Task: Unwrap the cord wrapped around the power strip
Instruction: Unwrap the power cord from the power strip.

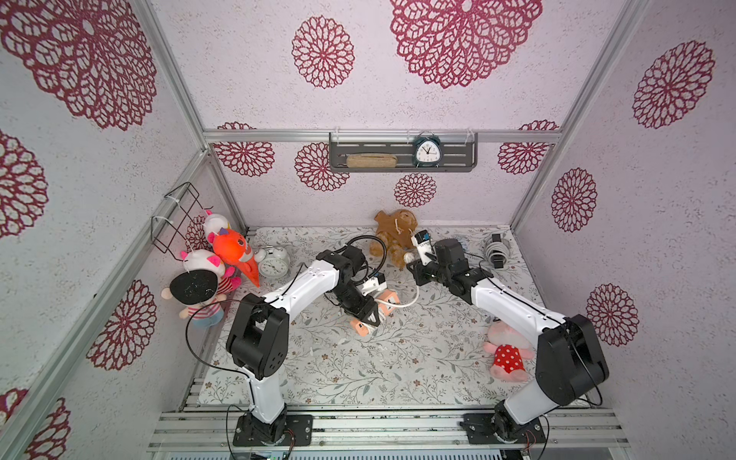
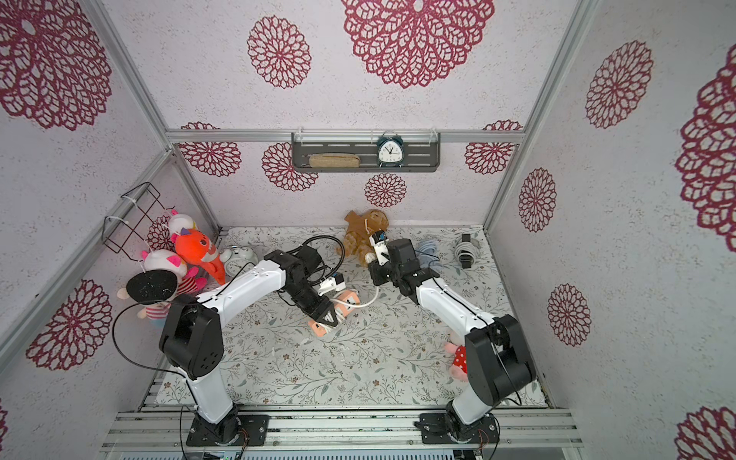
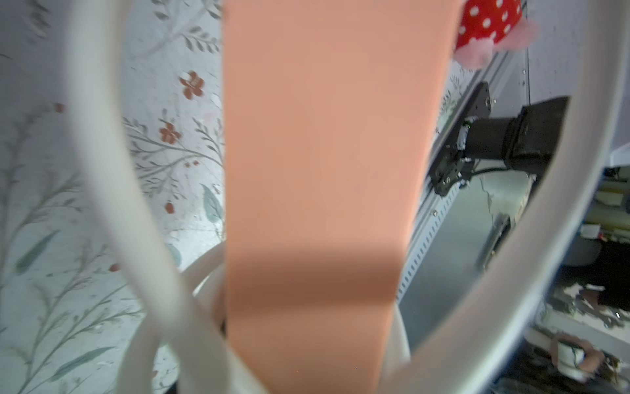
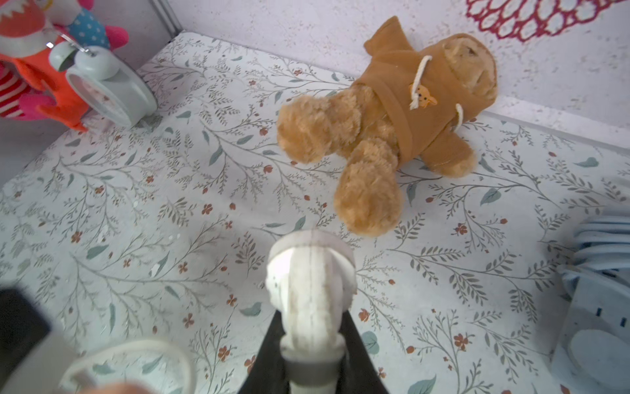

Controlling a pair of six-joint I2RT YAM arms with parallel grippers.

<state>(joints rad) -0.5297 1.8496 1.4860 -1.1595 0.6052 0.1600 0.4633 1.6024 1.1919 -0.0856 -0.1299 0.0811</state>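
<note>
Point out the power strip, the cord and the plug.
power strip (image 3: 324, 153), left wrist view, middle of its orange body.
cord (image 3: 112, 170), left wrist view, loose white loop beside the strip.
plug (image 4: 310, 283), right wrist view, its white body.

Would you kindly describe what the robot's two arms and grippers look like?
The left arm and right arm have white rounded shells joined by bulky black joint housings, on black base plates. Thin black cables loop loosely beside each. The left gripper is a black wedge with white cord showing through its open gap; the right gripper is black too.
</note>
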